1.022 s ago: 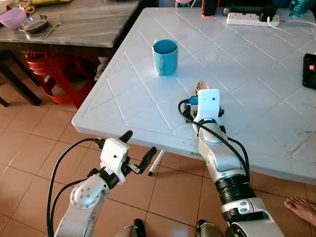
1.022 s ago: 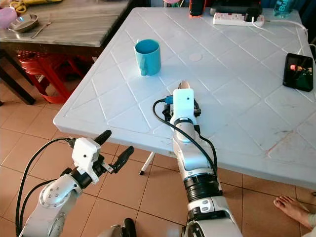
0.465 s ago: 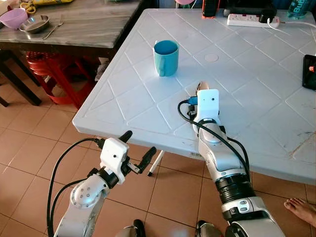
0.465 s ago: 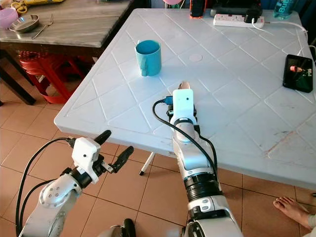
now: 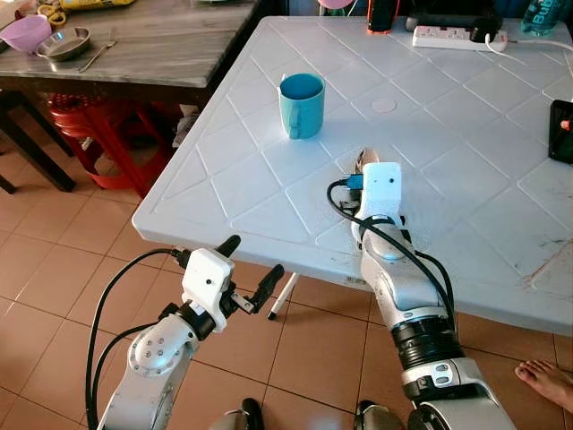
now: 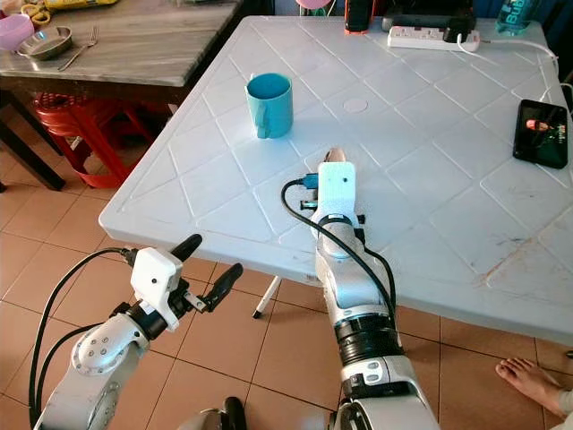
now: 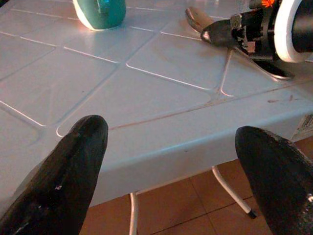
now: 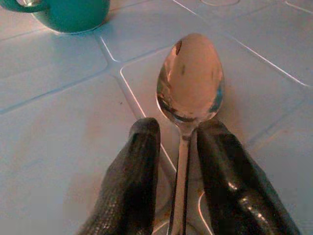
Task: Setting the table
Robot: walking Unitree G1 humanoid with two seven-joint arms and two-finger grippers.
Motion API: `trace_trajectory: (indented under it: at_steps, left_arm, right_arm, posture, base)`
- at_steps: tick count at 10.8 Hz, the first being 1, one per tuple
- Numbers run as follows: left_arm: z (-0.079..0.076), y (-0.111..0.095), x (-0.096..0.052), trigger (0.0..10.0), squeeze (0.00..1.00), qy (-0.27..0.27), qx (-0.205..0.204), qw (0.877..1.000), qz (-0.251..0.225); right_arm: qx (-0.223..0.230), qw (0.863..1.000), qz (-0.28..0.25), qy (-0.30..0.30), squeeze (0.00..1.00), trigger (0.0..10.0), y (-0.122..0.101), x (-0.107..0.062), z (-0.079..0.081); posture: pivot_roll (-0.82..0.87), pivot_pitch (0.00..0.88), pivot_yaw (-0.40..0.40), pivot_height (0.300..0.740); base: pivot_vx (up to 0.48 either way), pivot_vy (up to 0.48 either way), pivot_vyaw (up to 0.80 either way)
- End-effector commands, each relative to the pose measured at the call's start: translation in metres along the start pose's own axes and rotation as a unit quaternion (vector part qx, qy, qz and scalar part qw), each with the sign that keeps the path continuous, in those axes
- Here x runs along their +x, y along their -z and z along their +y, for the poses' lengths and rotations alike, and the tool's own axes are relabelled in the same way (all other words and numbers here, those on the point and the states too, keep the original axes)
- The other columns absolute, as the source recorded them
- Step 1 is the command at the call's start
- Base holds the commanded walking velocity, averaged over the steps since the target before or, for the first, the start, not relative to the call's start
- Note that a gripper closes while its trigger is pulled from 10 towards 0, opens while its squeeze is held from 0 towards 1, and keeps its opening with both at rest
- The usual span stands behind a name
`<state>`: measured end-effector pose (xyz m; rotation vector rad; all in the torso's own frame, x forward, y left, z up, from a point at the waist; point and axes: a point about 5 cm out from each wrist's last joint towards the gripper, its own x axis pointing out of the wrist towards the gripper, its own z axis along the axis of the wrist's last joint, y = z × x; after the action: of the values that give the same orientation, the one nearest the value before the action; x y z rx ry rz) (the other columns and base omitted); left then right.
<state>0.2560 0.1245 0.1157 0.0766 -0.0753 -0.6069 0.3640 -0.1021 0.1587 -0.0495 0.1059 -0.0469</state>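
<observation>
Currently the right gripper [image 8: 178,147] is open around the spoon [image 8: 190,81] handle, low over the white table [image 5: 466,161]. Spoon's long axis points away from the wrist, bowl leading, with the teal mug [image 5: 300,104] further ahead toward the robot's left. Left gripper [image 5: 246,269] hangs spread apart just off the table's near edge, farther from the mug.

Open white table [image 5: 269,193] all round the right gripper [image 8: 178,147] — its fingers straddle the spoon [image 8: 190,81] low on the surface, bowl pointing on toward the teal mug [image 5: 301,104], the one thing standing ahead and a little left. Wide bare panels to the right, until the phone [image 6: 542,131] at the far edge. Power strip [image 5: 458,36] lines the back. Left gripper [image 5: 252,269] hangs spread just off the table's near rim — floor beneath it.
</observation>
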Motion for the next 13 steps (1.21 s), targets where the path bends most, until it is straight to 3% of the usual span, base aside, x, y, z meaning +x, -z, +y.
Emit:
trace_trajectory:
  at_steps: [1,8,9,11,12,13]
  left_arm:
    - [0.002,0.005,-0.004,10.0,0.0,-0.002,0.002,1.0,0.013]
    - [0.002,0.004,-0.002,10.0,0.0,-0.004,0.003,1.0,0.011]
    - [0.002,0.003,-0.001,10.0,0.0,-0.006,0.004,1.0,0.009]
    - [0.012,-0.006,0.004,10.0,0.0,-0.035,0.013,0.999,-0.008]
    - [0.021,-0.01,0.007,10.0,0.0,-0.061,0.017,0.998,-0.016]
    - [0.029,-0.012,0.009,10.0,0.0,-0.087,0.022,0.996,-0.016]
  right_arm:
    - [0.005,0.995,0.095,0.007,0.0,0.0,0.043,-0.005,-0.004]
    - [0.012,0.994,0.109,0.023,0.0,0.0,0.046,-0.005,-0.011]
    - [0.014,0.995,0.098,0.026,0.0,0.0,0.042,-0.005,-0.013]
    - [0.027,0.999,0.026,0.021,0.0,0.0,0.017,-0.007,-0.017]
    - [0.022,0.999,-0.015,0.017,0.0,4.1,0.003,-0.012,-0.022]
    - [0.022,0.999,-0.04,0.007,0.0,10.0,-0.004,-0.016,-0.026]
  posture:
    - [-0.05,0.243,0.124,0.74]
    - [-0.05,0.237,0.122,0.74]
    - [-0.05,0.238,0.122,0.74]
    - [-0.05,0.235,0.122,0.74]
    - [-0.05,0.232,0.122,0.74]
    - [-0.06,0.228,0.122,0.74]
  base:
    - [0.0,0.0,0.0]
    - [0.0,0.0,0.0]
    - [0.0,0.0,0.0]
    - [0.0,0.0,0.0]
    - [0.0,0.0,0.0]
    - [0.0,0.0,0.0]
